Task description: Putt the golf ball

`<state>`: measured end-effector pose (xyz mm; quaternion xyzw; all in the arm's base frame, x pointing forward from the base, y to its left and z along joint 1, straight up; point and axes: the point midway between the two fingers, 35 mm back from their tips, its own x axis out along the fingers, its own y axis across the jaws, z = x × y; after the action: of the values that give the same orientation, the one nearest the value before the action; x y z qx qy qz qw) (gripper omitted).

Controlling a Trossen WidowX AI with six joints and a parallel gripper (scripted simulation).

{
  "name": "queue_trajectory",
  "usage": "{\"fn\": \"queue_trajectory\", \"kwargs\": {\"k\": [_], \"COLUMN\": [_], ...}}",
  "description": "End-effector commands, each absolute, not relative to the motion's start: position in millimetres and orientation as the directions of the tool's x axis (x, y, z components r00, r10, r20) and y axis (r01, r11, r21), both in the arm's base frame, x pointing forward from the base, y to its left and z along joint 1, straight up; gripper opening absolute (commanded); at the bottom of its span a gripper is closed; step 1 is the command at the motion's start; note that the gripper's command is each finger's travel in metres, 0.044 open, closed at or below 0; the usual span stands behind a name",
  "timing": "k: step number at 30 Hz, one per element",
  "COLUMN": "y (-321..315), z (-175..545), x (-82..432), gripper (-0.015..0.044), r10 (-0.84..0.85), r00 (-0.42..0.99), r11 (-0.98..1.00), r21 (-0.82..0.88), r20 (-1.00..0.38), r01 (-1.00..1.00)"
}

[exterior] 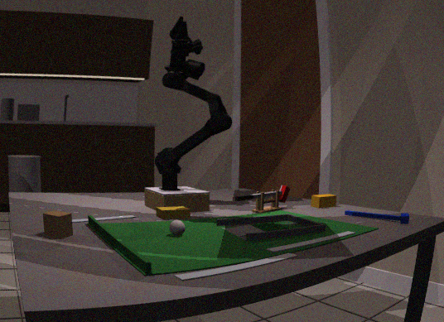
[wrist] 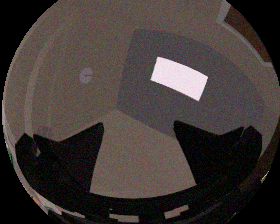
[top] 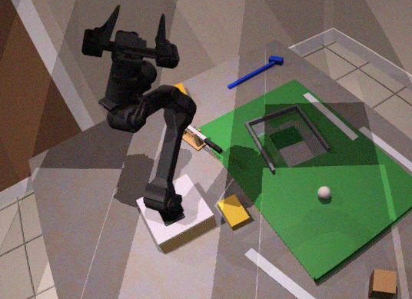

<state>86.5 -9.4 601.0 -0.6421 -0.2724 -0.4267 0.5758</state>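
The red putter lies across a small wooden stand point(top: 199, 144) point(exterior: 270, 209); its black grip point(top: 214, 145) points toward the green mat point(top: 292, 218) point(exterior: 186, 252). Its red head point(exterior: 283, 193) is hidden behind the arm in the top view. The white golf ball point(top: 323, 192) point(exterior: 177, 228) rests on the mat, outside the open end of the dark rails point(top: 260, 148) point(exterior: 286, 234). Between the rails are a grey ramp point(top: 304, 154) and a dark green patch. My gripper point(top: 141, 10) point(exterior: 180, 18) point(wrist: 139, 126) is open and empty, pointing up high above the table, far from the putter.
A blue putter point(top: 251, 74) point(exterior: 373, 216) lies beyond the mat. One yellow block point(top: 234, 211) point(exterior: 173, 213) is beside the robot's base, another point(top: 181, 88) point(exterior: 324, 201) behind the arm. A brown cube point(top: 383, 281) point(exterior: 58, 225) stands past the mat's edge. White strips lie around.
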Motion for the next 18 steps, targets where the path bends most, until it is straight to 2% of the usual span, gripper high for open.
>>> {"fn": "queue_trajectory", "kwargs": {"k": [1, 2, 10, 18], "y": [-10, -13, -74, -132], "z": [601, 602, 611, 600], "x": [85, 81, 30, 28], "gripper": [0.0426, 0.044, 0.044, 0.044], "r10": [-0.142, -0.146, -0.251, -0.365], "r00": [0.485, 0.477, 0.34, 0.326], "r11": [-0.188, -0.184, -0.026, 0.118], "r21": [-0.504, -0.497, -0.357, -0.304], "r20": [0.863, 0.867, 0.906, 0.872], "r01": [0.843, 0.848, 0.934, 0.945]}}
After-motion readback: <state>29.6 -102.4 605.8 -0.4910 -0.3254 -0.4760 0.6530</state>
